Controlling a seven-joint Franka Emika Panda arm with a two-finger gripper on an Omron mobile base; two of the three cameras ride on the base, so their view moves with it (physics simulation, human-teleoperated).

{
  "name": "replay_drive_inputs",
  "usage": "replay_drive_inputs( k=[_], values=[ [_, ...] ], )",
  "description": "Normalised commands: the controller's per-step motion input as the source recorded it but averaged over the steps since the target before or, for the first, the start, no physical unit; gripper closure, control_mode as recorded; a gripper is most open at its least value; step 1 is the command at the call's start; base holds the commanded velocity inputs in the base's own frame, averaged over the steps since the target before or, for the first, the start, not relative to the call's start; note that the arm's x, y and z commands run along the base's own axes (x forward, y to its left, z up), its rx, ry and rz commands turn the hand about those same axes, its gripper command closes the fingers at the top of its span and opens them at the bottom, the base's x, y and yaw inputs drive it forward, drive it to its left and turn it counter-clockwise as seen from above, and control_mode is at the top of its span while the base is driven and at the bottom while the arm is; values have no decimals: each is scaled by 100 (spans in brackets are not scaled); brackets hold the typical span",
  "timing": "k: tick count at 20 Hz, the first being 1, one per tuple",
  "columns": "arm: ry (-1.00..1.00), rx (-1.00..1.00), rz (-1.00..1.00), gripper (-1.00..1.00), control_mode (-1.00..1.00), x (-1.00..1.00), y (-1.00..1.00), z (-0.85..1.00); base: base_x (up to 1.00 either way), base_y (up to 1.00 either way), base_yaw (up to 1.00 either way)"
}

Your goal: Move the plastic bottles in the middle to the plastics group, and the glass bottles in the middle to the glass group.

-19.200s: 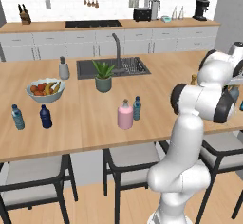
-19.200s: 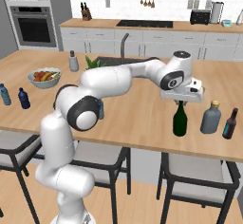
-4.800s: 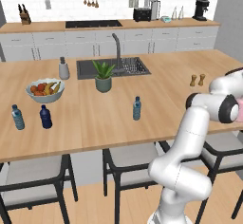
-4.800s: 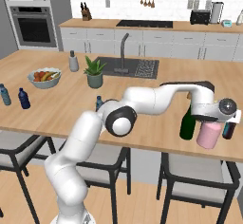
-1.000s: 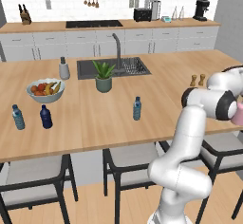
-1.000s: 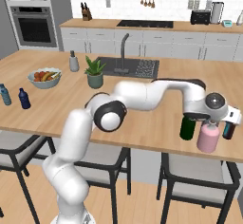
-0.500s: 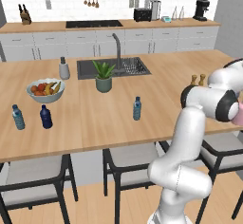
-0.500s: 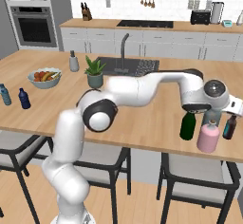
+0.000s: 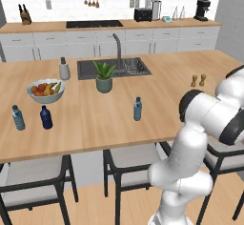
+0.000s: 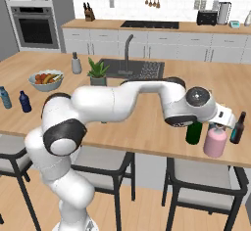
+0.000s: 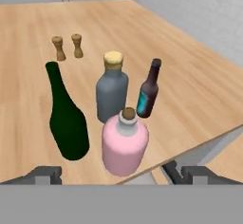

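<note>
Two small bottles, pale-blue (image 9: 18,117) and navy (image 9: 45,117), make the plastics group at the desk's (image 9: 86,119) left end. Mid-desk, well apart from them, stands the lone plastic water bottle (image 9: 137,108), slim, translucent pale blue with a blue cap. Far right, the green wine bottle (image 11: 66,116) and pink bottle (image 11: 124,143) stand just beside the grey-blue bottle (image 11: 112,89), so the glass part looks finished. The hand (image 11: 114,174) hangs near the pink bottle, jaws wide apart and empty. Next, I judge, it must swing left and grasp the water bottle.
</note>
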Motion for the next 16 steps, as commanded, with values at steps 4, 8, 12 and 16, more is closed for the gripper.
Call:
replay_drive_inputs(
  k=[4,8,12,16],
  values=[
    [8,-11,1,-100,-100,-21,100,0,0,0,0],
    [18,-9,4,-100,-100,0,100,2,0,0,0],
    [21,-7,7,-100,-100,0,100,5,0,0,0],
    [40,-1,16,-100,-100,12,100,27,0,0,0]
  ],
)
